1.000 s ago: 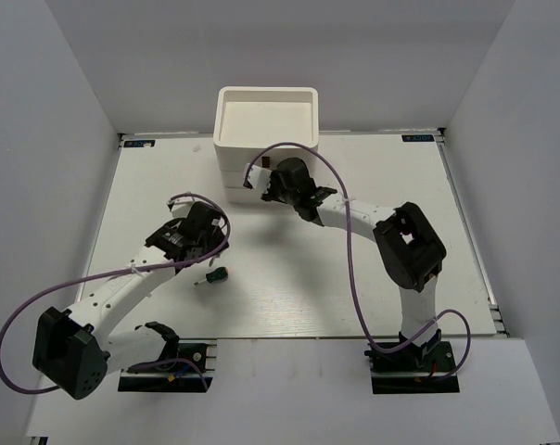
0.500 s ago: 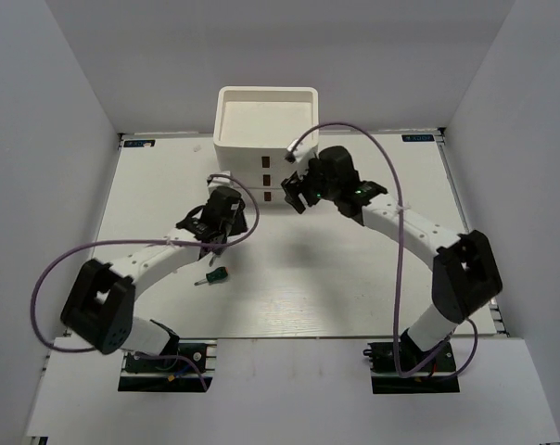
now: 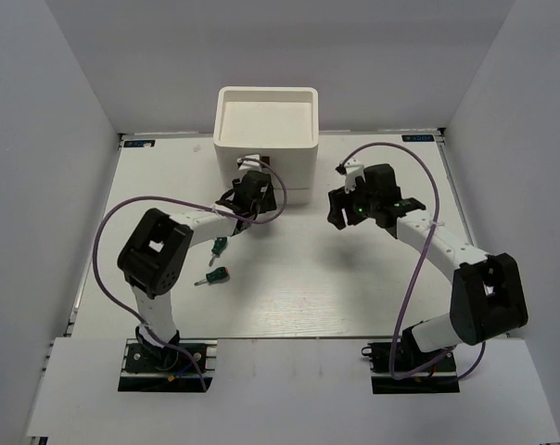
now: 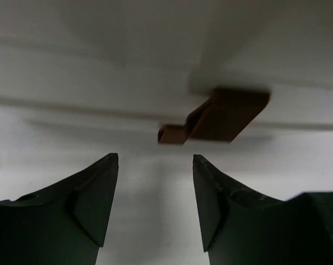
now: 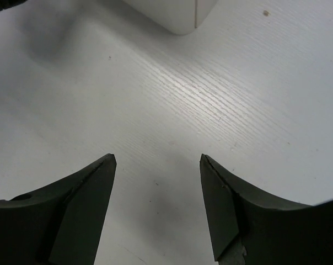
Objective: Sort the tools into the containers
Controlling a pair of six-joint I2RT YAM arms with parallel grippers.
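Observation:
The containers [image 3: 266, 120] are a white stacked organizer at the back centre, its top tray showing nothing inside. My left gripper [image 3: 253, 185] is open and right up against the organizer's front. In the left wrist view a brown drawer tab [image 4: 221, 115] sits just beyond the open left gripper [image 4: 155, 160], apart from both fingers. Of the tools, two stubby green-handled screwdrivers show on the table, one [image 3: 220, 247] beside the left arm and one [image 3: 215, 275] nearer. My right gripper [image 3: 338, 211] is open, right of the organizer, over bare table [image 5: 172, 94] with nothing between its fingers.
A bottom corner of the organizer [image 5: 177, 16] shows at the top of the right wrist view. The left arm's purple cable [image 3: 108, 241] loops over the left side of the table. Grey walls close in the table on three sides.
The left gripper has moved up to the organizer's front. The right gripper has swung right, away from the drawers. A second green screwdriver now lies by the left arm.

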